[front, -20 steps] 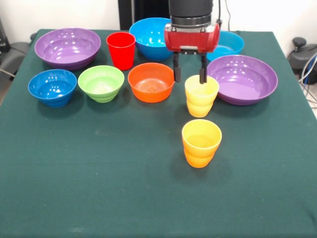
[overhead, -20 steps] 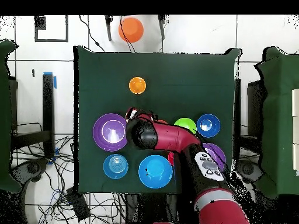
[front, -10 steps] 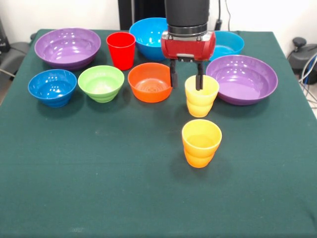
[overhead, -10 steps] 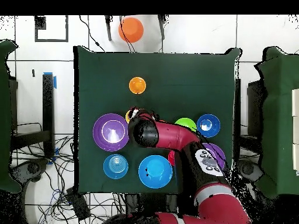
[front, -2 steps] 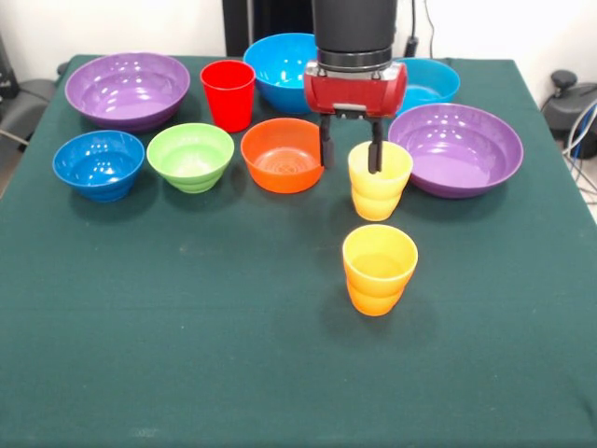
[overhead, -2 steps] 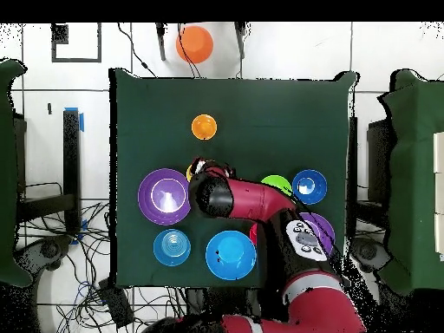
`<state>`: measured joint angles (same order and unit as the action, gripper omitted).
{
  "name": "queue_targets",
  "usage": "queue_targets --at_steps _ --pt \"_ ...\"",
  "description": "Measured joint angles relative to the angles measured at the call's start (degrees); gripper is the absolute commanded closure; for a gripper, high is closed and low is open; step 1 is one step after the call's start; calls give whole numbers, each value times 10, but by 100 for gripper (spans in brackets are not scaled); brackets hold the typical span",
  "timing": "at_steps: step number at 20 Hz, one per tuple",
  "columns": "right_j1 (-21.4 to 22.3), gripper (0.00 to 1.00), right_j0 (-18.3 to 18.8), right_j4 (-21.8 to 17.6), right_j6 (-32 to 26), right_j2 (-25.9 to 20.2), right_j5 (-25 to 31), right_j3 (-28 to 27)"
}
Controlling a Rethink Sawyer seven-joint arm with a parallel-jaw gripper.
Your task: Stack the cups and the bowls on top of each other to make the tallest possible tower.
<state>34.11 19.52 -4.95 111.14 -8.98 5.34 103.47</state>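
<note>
Cups and bowls all sit singly on the green table (front, -2 steps: 187, 355) — you have no tower yet. Take the yellow cup (front, -2 steps: 380, 191) as your landmark: it stands upright just beside the purple bowl (front, -2 steps: 457, 149), with the orange bowl (front, -2 steps: 284, 154) on its other side and the orange cup (front, -2 steps: 380, 269) nearer the camera, apart from it. Your gripper (front, -2 steps: 351, 154) hangs right at the yellow cup's rim, fingers spread — one dips inside the mouth, the other sits outside the wall toward the orange bowl. The red cup (front, -2 steps: 228, 93) stands behind the orange bowl. From overhead, the arm (overhead, -2 steps: 251, 201) covers the yellow cup.
</note>
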Motion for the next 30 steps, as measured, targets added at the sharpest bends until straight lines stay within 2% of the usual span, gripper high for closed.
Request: queue_targets --at_steps 16,30 --pt "0 0 -31 0 0 30 0 -32" --pt "1 0 -32 0 0 40 0 -32"
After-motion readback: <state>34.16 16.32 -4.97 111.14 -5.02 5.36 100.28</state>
